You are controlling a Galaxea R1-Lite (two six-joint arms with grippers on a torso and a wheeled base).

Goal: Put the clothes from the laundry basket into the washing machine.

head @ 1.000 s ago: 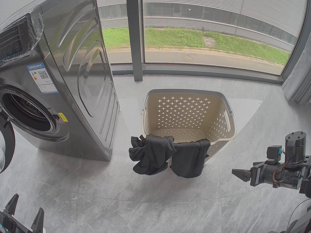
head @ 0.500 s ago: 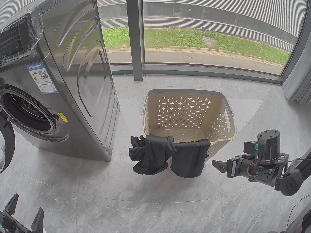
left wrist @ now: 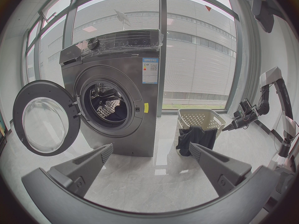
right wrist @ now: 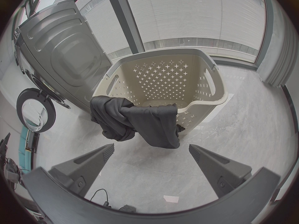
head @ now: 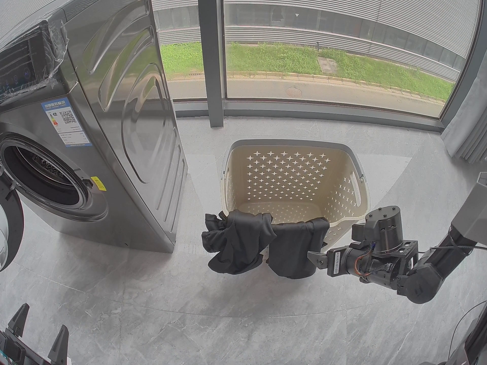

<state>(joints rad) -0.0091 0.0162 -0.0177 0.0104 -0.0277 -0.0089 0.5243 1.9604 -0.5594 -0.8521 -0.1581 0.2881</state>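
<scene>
- Head view: dark clothes (head: 264,244) hang over laundry basket (head: 355,178) front rim; right gripper (head: 317,258) just beside them; left gripper (head: 38,330) in front of washing machine (head: 101,128).
- Left wrist view: left gripper fingers apart, door (left wrist: 43,119) open.
- Right wrist view: right gripper fingers apart, clothes ahead.

Dark clothes (head: 264,244), perhaps two, over basket (head: 291,143)

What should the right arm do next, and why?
Probably advance the right gripper onto the dark grey cloth draped over the front rim of the cream perforated plastic laundry basket. Its fingers are spread and empty, and the cloth's nearest fold hangs just ahead of them.
</scene>
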